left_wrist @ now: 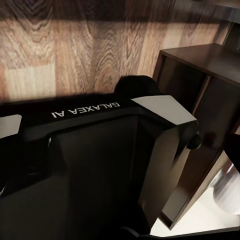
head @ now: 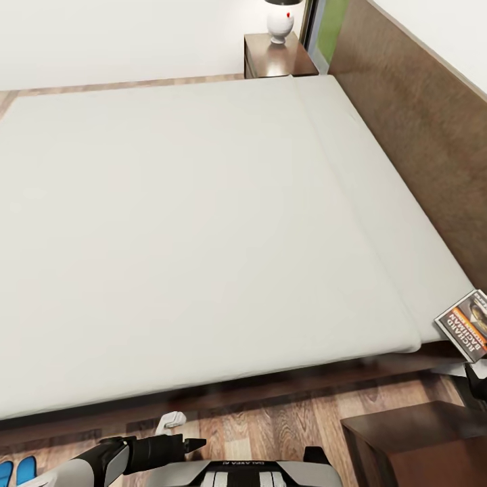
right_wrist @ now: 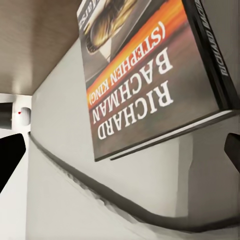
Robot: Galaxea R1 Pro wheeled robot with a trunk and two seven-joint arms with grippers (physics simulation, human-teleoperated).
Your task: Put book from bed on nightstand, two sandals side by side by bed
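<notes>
Up close, the right wrist view reads the book's (right_wrist: 150, 75) cover, "RICHARD BACHMAN", where the head view gives only a small book (head: 467, 323) at the bed's (head: 203, 223) near right corner, cut by the frame edge. Dark fingertips (right_wrist: 11, 157) stand wide apart beside it. Two sandals (head: 17, 471) peek in, cropped. Whether the left gripper (head: 193, 444) is parted cannot be told.

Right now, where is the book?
In the head view the book is at the far right edge, at the mattress corner nearest the robot by the headboard, above the near nightstand.
</notes>
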